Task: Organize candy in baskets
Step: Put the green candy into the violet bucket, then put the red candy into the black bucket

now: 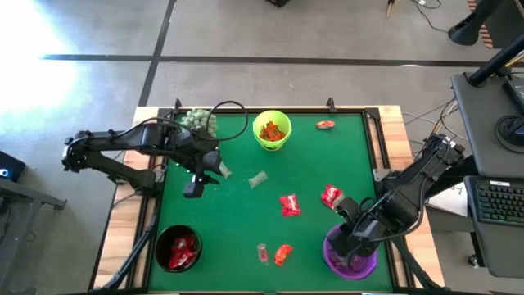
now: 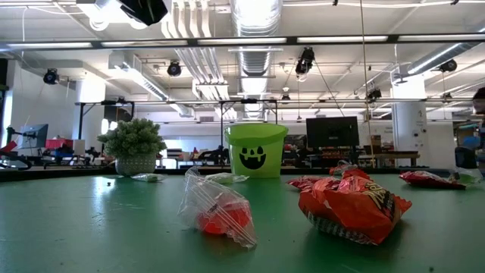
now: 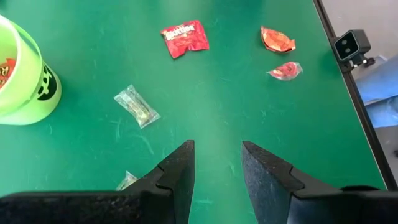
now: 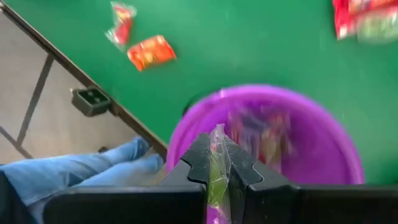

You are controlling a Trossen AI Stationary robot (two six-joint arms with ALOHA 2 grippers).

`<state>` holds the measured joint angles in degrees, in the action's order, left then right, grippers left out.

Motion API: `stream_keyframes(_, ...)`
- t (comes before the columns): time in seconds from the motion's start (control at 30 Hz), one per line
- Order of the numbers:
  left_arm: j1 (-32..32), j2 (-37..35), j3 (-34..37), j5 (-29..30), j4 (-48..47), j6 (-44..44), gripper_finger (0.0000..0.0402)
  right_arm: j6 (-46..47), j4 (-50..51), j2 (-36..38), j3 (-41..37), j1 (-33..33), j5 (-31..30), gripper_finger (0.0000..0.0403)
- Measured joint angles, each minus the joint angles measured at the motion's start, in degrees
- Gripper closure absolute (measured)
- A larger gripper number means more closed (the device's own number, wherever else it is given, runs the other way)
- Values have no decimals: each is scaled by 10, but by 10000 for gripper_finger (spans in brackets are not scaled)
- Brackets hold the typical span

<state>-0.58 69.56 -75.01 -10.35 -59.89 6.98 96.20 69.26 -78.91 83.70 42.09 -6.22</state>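
High view: green table w/ three baskets. Lime basket sits top center w/ orange candy inside, black basket bottom left holding red candy, purple basket bottom right.

Right gripper hangs right over the purple basket. Right wrist view shows its fingers pressed together, pinching a clear-greenish candy above the purple basket, which already has a few wrapped bits in it, too blurry to tell which.

Left gripper is left of center in the high view, above bare table, just below the spiky plant. Left wrist view: fingers spread w/ nothing between them, just green surface underneath.

Loose candy still on the table in the high view: a clear one center, red packs and right of center, an orange one w/ a small clear one beside it at bottom center, and a red one top right near the lime basket.

Low view: clear wrapper w/ red inside and an orange-red pack up front, lime basket w/ a jack-o-lantern face behind them, plant at left. Left gripper visible there at the top edge, left of center.

Blue-jeans legs of a person show beyond the table edge, lower left in the right wrist view.
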Motion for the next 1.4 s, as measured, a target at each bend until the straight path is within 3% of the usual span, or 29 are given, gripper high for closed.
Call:
stream_keyframes(0.2, 0, 0, 6, 9, 3, 0, 287, 46, 17, 0, -2, 13, 97, 394)
stream_keyframes(0.4, 0, 0, 6, 9, 5, 0, 287, 67, 87, -14, -3, 14, 111, 389)
stream_keyframes(0.77, 0, 0, 6, 9, 8, 0, 287, 19, 93, -49, -3, 14, 112, 289)
stream_keyframes(0.93, 0, 1, 6, 9, 10, -2, 287, 29, 94, -49, -3, 14, 105, 264)
stream_keyframes(1.1, 0, 19, 6, 10, 41, -23, 287, 58, 100, -48, 1, 14, 37, 257)
stream_keyframes(1.23, 0, 50, 7, 11, 79, -45, 287, 57, 101, -41, 7, 14, -64, 257)
stream_keyframes(1.4, -1, 97, 7, 54, 111, -47, 287, 28, 110, -34, 18, 14, -172, 257)
